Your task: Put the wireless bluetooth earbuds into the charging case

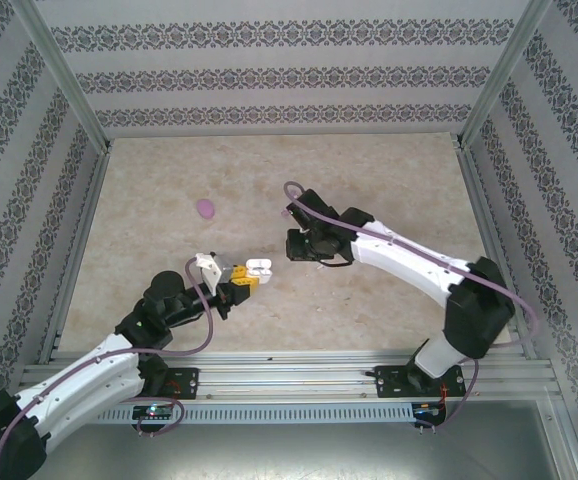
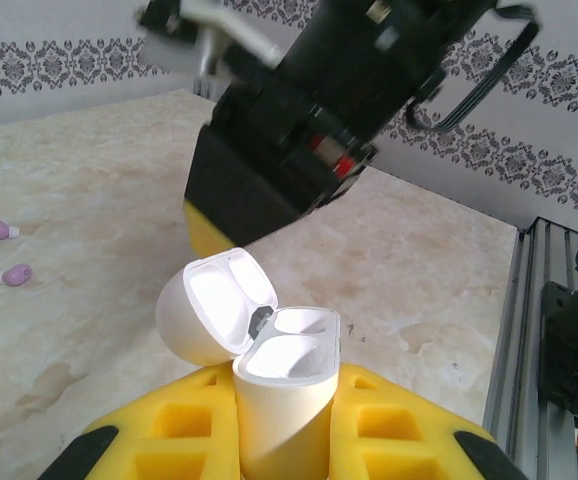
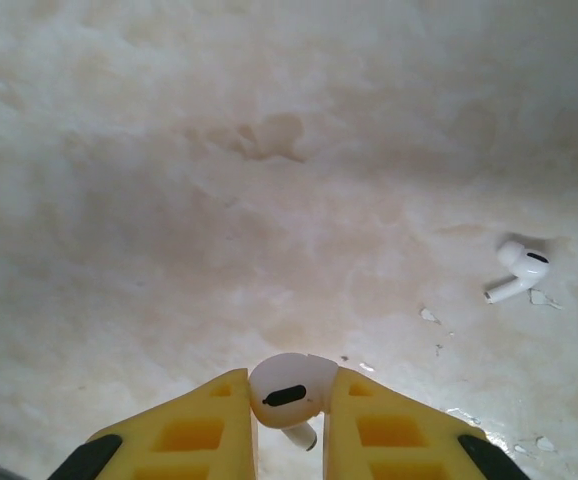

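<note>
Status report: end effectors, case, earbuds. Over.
Left end effector shut on open charging case. Right end effector shut on white earbud. Second white earbud loose on table. Case looks empty.

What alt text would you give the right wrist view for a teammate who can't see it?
The right gripper pinches a white earbud between its yellow fingertips, with the pale marbled table beyond. A second white earbud lies loose on the table to the upper right.
</note>
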Action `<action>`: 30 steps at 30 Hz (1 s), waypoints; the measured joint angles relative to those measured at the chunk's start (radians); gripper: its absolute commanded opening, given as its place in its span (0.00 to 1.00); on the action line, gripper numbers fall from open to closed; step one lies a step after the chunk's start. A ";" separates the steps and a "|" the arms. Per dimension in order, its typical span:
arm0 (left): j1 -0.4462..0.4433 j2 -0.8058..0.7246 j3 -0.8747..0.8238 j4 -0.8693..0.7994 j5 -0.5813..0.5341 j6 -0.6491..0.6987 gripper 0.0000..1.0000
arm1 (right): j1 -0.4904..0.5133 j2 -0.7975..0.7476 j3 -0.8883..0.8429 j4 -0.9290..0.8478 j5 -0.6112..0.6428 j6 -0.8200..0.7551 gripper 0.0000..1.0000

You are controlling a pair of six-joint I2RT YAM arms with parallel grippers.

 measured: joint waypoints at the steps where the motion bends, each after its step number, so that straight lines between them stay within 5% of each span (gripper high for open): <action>1: 0.000 0.010 0.000 0.014 -0.001 0.000 0.00 | 0.009 -0.030 -0.010 0.012 0.012 0.005 0.18; 12: 0.000 0.170 0.019 0.151 -0.009 0.011 0.00 | 0.127 -0.246 -0.061 0.186 0.114 0.076 0.18; 30: 0.000 0.188 0.050 0.240 -0.113 0.016 0.00 | 0.198 -0.237 -0.111 0.378 0.136 0.181 0.16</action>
